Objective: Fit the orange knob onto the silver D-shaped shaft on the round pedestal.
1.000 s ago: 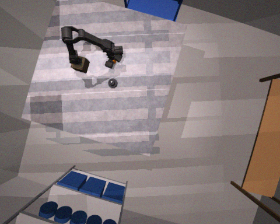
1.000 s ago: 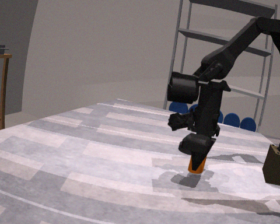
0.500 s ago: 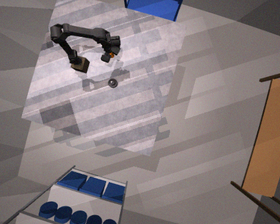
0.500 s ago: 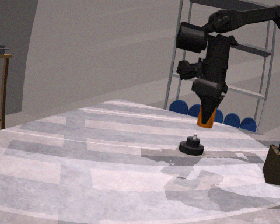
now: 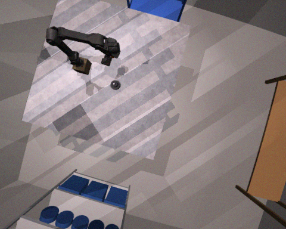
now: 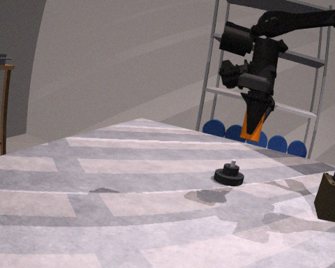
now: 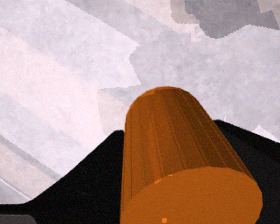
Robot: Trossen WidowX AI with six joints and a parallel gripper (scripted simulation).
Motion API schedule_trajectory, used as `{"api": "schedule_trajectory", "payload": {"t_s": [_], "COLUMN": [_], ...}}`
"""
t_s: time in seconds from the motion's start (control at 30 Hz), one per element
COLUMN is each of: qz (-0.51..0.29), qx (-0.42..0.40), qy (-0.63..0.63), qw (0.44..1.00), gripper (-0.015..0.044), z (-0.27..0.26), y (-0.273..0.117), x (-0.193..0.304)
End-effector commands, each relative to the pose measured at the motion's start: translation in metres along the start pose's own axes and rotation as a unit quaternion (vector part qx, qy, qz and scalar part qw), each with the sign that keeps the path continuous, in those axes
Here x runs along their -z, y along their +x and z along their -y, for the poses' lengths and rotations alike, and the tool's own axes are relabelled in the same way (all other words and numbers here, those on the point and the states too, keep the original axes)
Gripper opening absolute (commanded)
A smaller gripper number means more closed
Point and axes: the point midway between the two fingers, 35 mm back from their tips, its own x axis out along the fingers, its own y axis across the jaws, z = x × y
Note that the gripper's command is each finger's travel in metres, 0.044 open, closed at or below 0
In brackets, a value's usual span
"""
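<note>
The orange knob [image 6: 257, 136] [image 7: 170, 140] is a ribbed, slightly tapered cylinder, held upright or nearly so in the air above the table. My gripper [image 6: 255, 128] [image 7: 167, 133] is shut on it, with a black finger on each side. The knob's underside and hole are hidden. The round black stepped pedestal [image 5: 112, 87] [image 6: 228, 179] stands on the table, with the small silver shaft [image 6: 233, 162] upright on top. The knob is off to one side of the pedestal, higher than the shaft and apart from it. The shaft's flat side cannot be made out.
The arm's brown base block [image 5: 81, 66] [image 6: 325, 199] stands on the patterned table [image 5: 128, 119] [image 6: 146, 227]. Beyond the table are a shelf rack [image 6: 259, 98] with blue round things, an orange-topped table [image 5: 268, 143] and a blue surface [image 5: 158, 9].
</note>
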Motion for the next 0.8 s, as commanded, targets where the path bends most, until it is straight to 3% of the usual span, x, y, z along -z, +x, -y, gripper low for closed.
{"api": "schedule_trajectory", "payload": {"t_s": [0.0, 0.77], "qz": [0.001, 0.000], "qx": [-0.040, -0.283], "qy": [-0.003, -0.004], "qw": [0.999, 0.959], "gripper": [0.0000, 0.0000], "z": [0.001, 0.010], "y": [-0.008, -0.058], "x": [0.002, 0.010]}}
